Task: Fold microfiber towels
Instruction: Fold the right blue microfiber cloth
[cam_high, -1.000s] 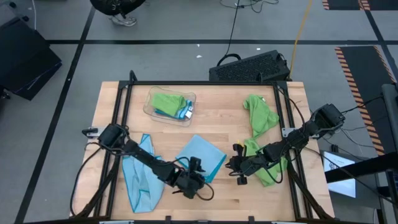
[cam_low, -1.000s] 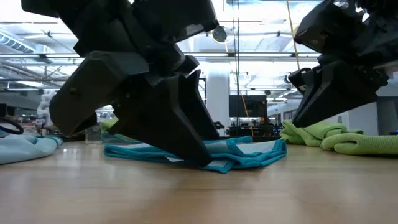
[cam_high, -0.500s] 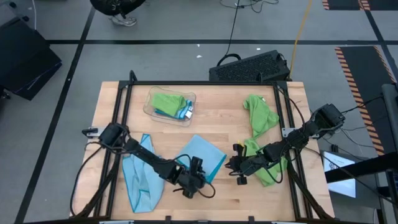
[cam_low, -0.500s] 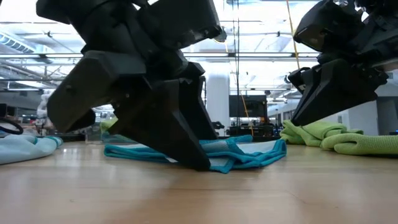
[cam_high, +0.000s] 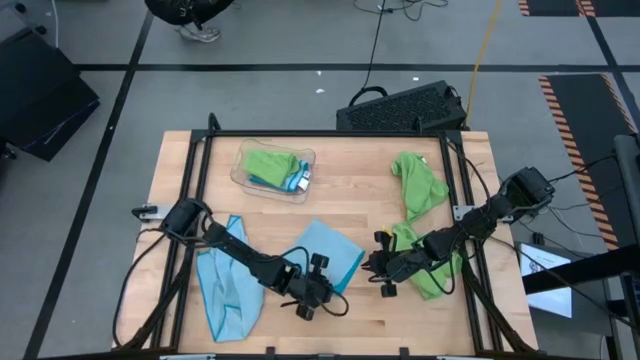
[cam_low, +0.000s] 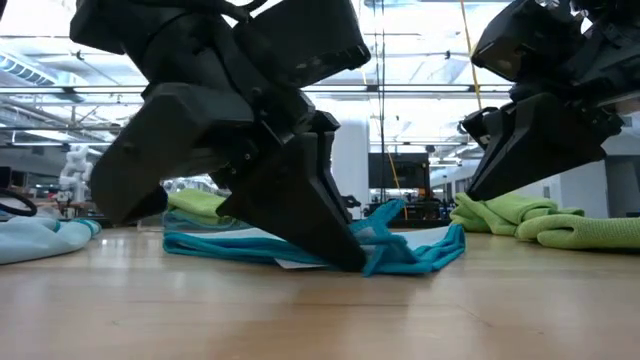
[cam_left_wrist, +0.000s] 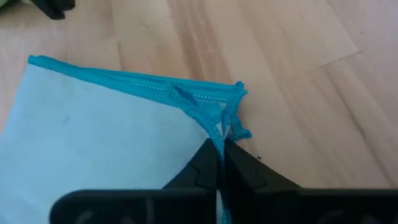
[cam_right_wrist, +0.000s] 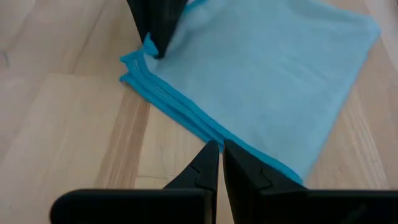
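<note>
Blue towel (cam_left_wrist: 112, 118) corner is pinched in the closed left pincer (cam_left_wrist: 219, 152); right pincer (cam_right_wrist: 215, 152) closed, empty.

High view: overhead, straight down, whole surface (cam_high: 350, 205) in frame. Low view: level with the boards, very close behind the arms, facing the room. Both wrist views: close, angled down. All four share the folded blue towel (cam_high: 325, 253) (cam_low: 300, 245) (cam_left_wrist: 93, 137) (cam_right_wrist: 267, 81).

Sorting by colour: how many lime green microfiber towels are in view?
3: one in the clear plastic tray, one at the table's far right, one under the right arm. More may be hidden.
</note>
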